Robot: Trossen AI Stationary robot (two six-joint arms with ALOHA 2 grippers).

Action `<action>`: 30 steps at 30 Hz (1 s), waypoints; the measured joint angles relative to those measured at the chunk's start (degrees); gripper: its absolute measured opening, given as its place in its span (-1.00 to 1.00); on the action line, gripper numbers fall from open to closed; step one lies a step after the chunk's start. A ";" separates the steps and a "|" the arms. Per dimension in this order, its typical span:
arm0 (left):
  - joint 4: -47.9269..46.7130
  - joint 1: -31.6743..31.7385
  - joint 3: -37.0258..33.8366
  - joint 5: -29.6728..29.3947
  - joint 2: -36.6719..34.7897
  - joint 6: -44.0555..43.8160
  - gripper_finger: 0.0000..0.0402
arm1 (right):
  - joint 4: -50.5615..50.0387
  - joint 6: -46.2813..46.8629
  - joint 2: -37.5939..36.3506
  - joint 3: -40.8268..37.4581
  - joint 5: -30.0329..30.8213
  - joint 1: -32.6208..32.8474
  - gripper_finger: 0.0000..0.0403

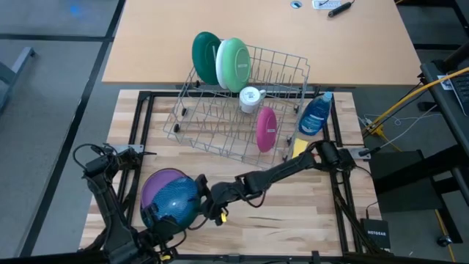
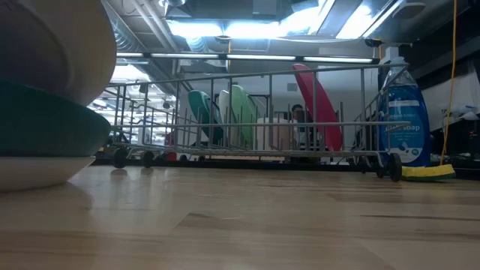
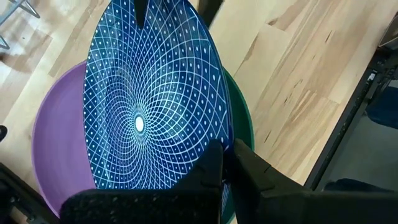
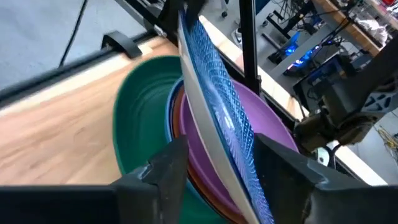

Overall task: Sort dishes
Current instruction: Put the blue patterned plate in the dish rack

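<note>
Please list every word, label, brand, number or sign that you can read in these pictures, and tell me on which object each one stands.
"NETGEAR": on the small black box on the floor beside the table's corner, high view.
"soap": on the label of the blue plastic soap bottle, low view; the other lines of that label are too blurred to read.
The small white round cup in the wire dish rack bears a dark mark, too small to read.
No other text is legible.

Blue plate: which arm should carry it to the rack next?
Right, probably. The right gripper is open astride the tilted blue plate, and that arm reaches from the rack side. The left gripper is shut at the plate's rim.
</note>
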 joint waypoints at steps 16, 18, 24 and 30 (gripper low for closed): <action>-0.21 0.41 0.00 -0.07 -0.11 8.97 -0.98 | -2.90 -2.83 0.34 -0.09 -5.72 -0.53 -0.90; 0.00 0.43 0.00 -0.01 -0.13 10.95 -0.95 | -3.02 -4.24 0.34 -0.09 -6.01 -0.53 -0.90; 0.48 0.54 -0.02 1.58 -0.11 13.15 -0.75 | -2.53 -4.50 0.34 -0.09 -6.36 -0.53 -0.88; 0.51 0.60 -1.91 3.65 -0.11 11.15 -0.43 | -2.21 -4.57 0.34 -0.02 -6.35 -0.17 -0.92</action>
